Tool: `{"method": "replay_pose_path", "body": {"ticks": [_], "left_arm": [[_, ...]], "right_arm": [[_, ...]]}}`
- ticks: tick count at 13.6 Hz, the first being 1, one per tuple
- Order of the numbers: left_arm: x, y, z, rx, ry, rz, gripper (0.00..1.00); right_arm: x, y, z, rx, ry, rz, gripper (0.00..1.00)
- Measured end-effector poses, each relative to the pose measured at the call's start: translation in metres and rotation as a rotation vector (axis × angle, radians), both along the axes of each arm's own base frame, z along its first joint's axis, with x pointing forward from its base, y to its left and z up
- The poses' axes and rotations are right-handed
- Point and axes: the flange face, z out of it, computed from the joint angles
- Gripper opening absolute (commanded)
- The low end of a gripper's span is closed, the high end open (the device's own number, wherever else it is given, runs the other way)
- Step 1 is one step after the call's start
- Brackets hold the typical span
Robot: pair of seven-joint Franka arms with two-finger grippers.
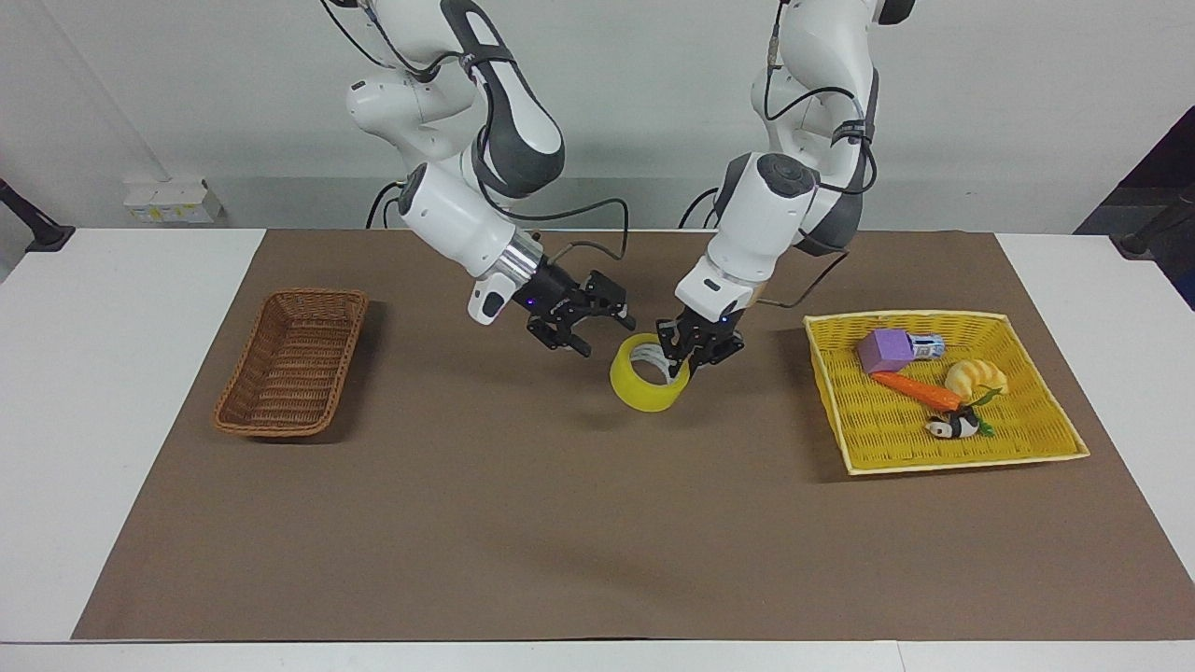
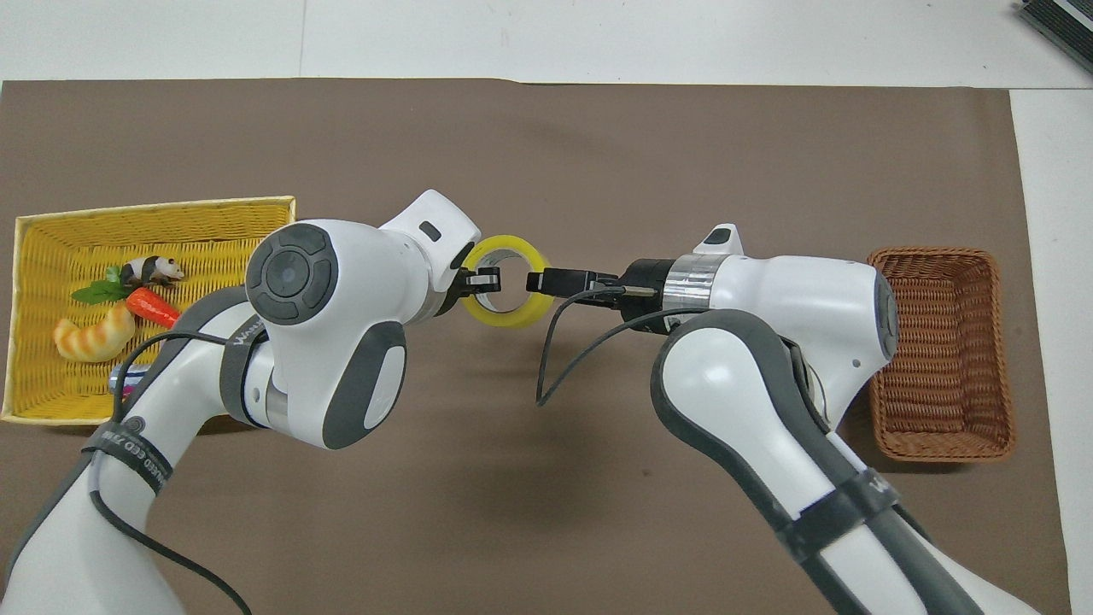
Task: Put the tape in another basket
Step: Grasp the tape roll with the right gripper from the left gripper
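Left gripper (image 1: 686, 359) fingers clamped on the rim of the wide yellow tape roll (image 1: 646, 385), held in the air over mid-counter (image 1: 560, 523). Right gripper (image 1: 597, 322) fingers spread, just beside the roll, contact unclear. Narrow brown woven wicker basket (image 1: 291, 362) sits at the right arm's end.

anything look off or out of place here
Nothing stands out. The left gripper holds the tape in the air over the mat's middle, the right gripper open beside it. The brown basket sits upright and the toys lie in the yellow basket.
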Motion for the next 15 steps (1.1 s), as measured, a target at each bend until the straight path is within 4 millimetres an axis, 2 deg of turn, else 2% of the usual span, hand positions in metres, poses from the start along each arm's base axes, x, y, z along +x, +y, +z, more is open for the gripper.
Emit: {"method": "replay_pose_path", "body": {"ticks": [3,7,8,9,10,11,12,13,14,15], "left_arm": [[-0.007,-0.013,0.001,-0.009,0.005,0.012,0.00],[-0.022,-0.037,0.002,-0.023,0.009,0.019,0.00],[-0.023,-0.040,0.003,-0.030,0.003,0.027,0.00],[-0.024,-0.042,0.005,-0.036,-0.003,0.035,0.00],[-0.023,-0.044,0.007,-0.044,-0.011,0.042,0.00],[-0.022,-0.043,0.008,-0.051,-0.021,0.051,0.00],[-0.020,-0.043,0.011,-0.058,-0.029,0.063,0.00],[-0.018,-0.042,0.013,-0.062,-0.032,0.071,0.00],[-0.018,-0.043,0.014,-0.066,-0.031,0.077,0.00],[-0.017,-0.044,0.017,-0.074,-0.033,0.080,0.00]], "right_arm": [[0.009,-0.015,-0.014,-0.011,0.016,-0.025,1.00],[0.018,-0.014,-0.017,-0.010,0.014,-0.029,1.00],[0.020,-0.014,-0.019,-0.011,0.015,-0.029,0.98],[0.021,-0.013,-0.022,-0.013,0.020,-0.029,0.92],[0.023,-0.012,-0.027,-0.016,0.026,-0.029,0.82],[0.024,-0.012,-0.031,-0.019,0.031,-0.030,0.49],[0.025,-0.012,-0.034,-0.020,0.034,-0.031,0.33],[0.025,-0.012,-0.034,-0.019,0.034,-0.031,0.09],[0.026,-0.010,-0.031,-0.016,0.031,-0.033,0.00],[0.027,-0.009,-0.029,-0.016,0.028,-0.047,0.00]]}}
